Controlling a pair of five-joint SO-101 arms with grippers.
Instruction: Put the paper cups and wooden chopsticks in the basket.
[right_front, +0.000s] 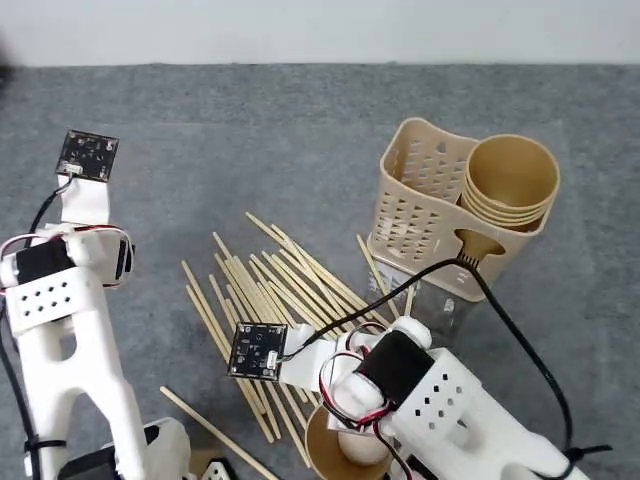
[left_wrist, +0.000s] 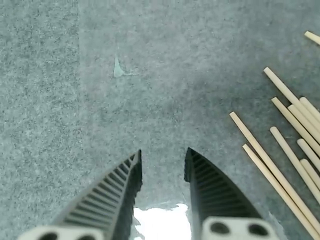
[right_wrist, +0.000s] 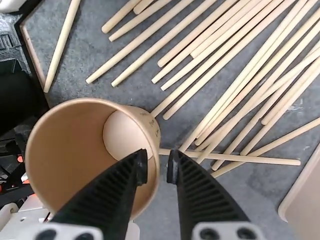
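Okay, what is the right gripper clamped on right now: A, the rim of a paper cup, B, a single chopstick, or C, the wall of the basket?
A: the right gripper has one finger inside and one outside the rim of the paper cup.

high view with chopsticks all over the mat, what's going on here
Two robot arms are clearing things into a basket. The right hand is closed on the rim of a paper cup, one finger inside and one outside. The left hand hangs open over the bare grey mat. The wooden chopsticks lie loose on the mat. A stack of cups already sits in the basket.
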